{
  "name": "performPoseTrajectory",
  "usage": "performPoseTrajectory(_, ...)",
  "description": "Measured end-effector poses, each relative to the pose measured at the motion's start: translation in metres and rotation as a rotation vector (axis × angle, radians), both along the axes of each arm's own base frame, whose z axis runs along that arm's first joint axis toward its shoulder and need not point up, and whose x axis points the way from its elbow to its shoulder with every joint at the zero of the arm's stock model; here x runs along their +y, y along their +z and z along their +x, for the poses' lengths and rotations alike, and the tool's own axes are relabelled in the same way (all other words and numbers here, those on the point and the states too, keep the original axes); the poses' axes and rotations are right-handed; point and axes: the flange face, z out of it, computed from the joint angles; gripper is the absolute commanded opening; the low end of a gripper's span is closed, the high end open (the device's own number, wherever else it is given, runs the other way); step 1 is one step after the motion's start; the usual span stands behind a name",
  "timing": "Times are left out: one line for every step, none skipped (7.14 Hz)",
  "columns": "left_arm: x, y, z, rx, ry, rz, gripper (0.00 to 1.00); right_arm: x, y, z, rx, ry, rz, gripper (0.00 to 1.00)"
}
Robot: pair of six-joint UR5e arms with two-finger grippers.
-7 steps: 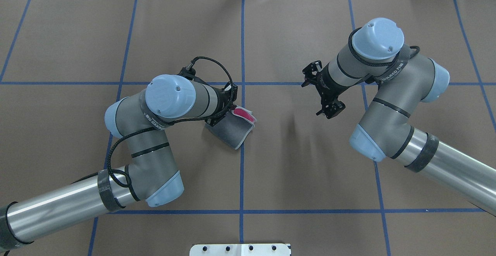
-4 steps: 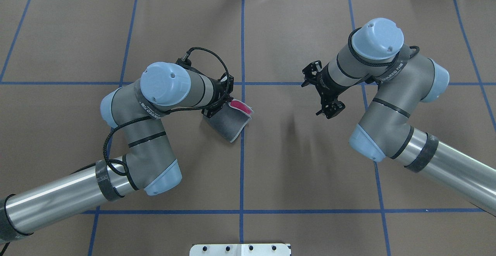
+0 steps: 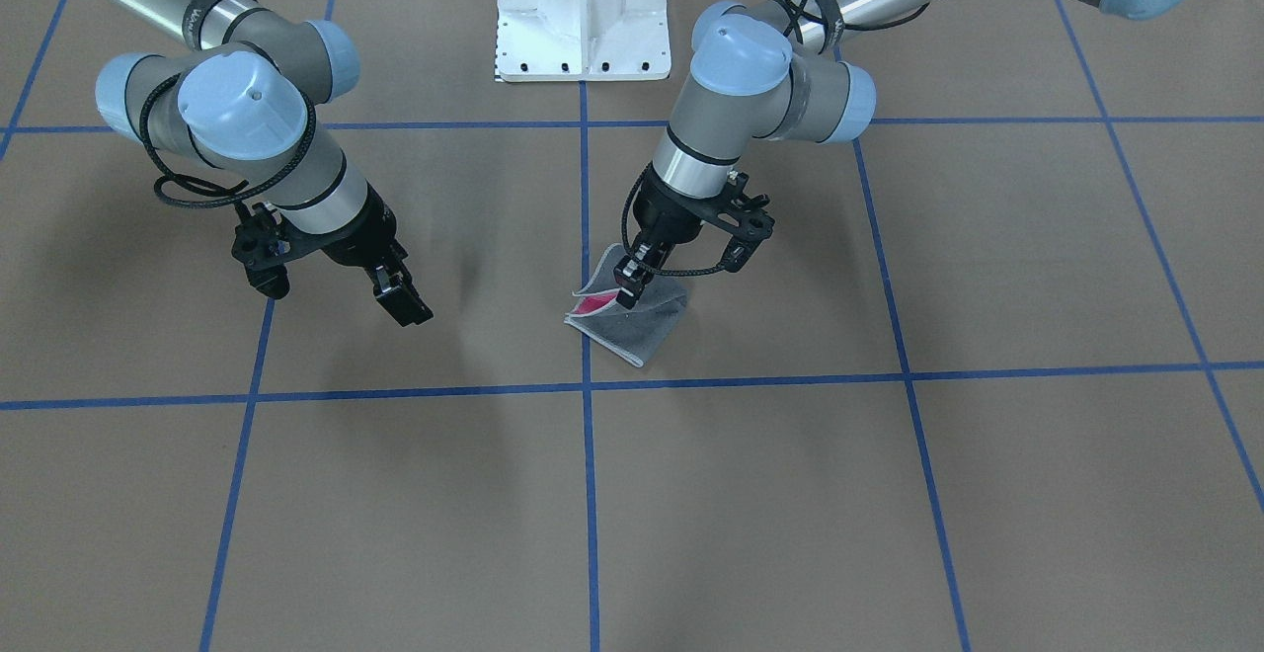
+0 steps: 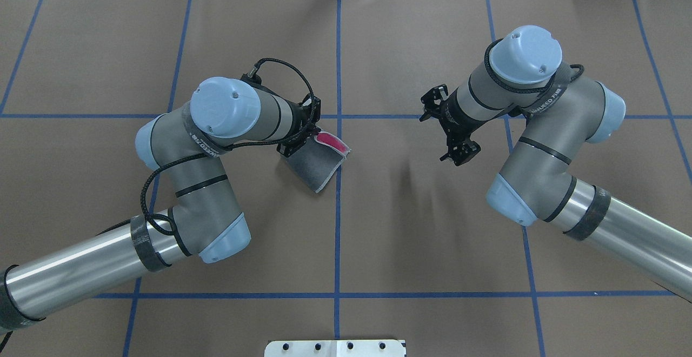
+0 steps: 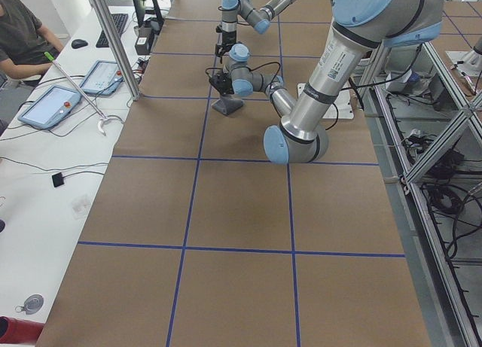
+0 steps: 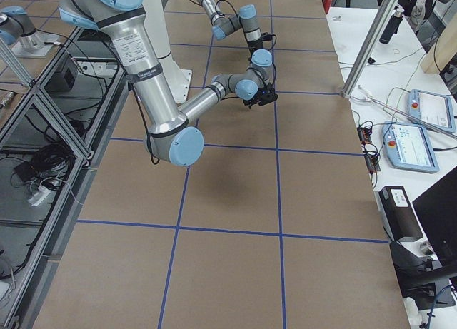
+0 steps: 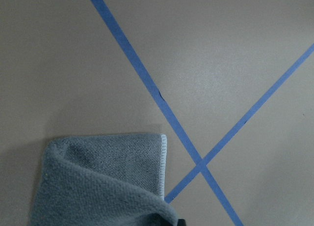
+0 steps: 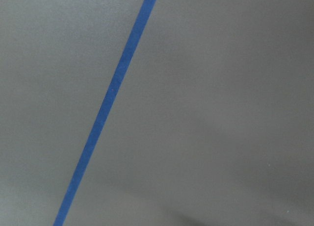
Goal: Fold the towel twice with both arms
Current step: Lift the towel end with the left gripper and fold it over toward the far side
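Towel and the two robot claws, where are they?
towel [image 4: 316,167], overhead view, on its grey upper face.
left gripper [image 3: 628,288], front-facing view, between the fingertips pinching the towel's raised edge.
right gripper [image 4: 458,156], overhead view, between its black fingertips, above bare table.
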Motion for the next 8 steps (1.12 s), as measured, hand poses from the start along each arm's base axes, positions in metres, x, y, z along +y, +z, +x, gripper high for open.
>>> performPoseTrajectory(-0.003, 0.004, 0.001, -0.005, -0.002, -0.003, 0.00, 0.000, 0.000, 0.000, 0.000, 0.000, 0.000, 1.00)
performPoseTrajectory(-0.006, 0.008, 0.001, -0.007, -0.006, -0.005, 0.01, 0.000, -0.001, 0.000, -0.002, 0.001, 0.001, 1.00)
performPoseTrajectory(-0.010, 0.012, 0.002, -0.005, -0.011, -0.003, 0.44, 0.000, -0.002, 0.000, -0.003, 0.001, 0.001, 1.00)
performPoseTrajectory(-0.016, 0.017, 0.001, 0.002, -0.018, 0.000, 0.84, 0.000, -0.003, 0.000, -0.004, 0.001, 0.001, 1.00)
performPoseTrajectory(-0.023, 0.019, 0.001, 0.008, -0.026, 0.004, 1.00, 0.000, -0.003, 0.000, -0.004, 0.002, 0.001, 1.00)
performPoseTrajectory(-0.031, 0.016, 0.000, 0.015, -0.035, 0.008, 1.00, 0.000, -0.003, 0.000, -0.004, 0.003, 0.000, 1.00)
performPoseTrajectory(-0.041, 0.010, 0.000, 0.022, -0.046, 0.013, 1.00, 0.000, -0.004, 0.000, -0.004, 0.004, 0.000, 1.00)
performPoseTrajectory(-0.049, 0.004, -0.003, 0.034, -0.056, 0.020, 1.00, 0.001, -0.004, 0.001, -0.005, 0.003, 0.000, 1.00)
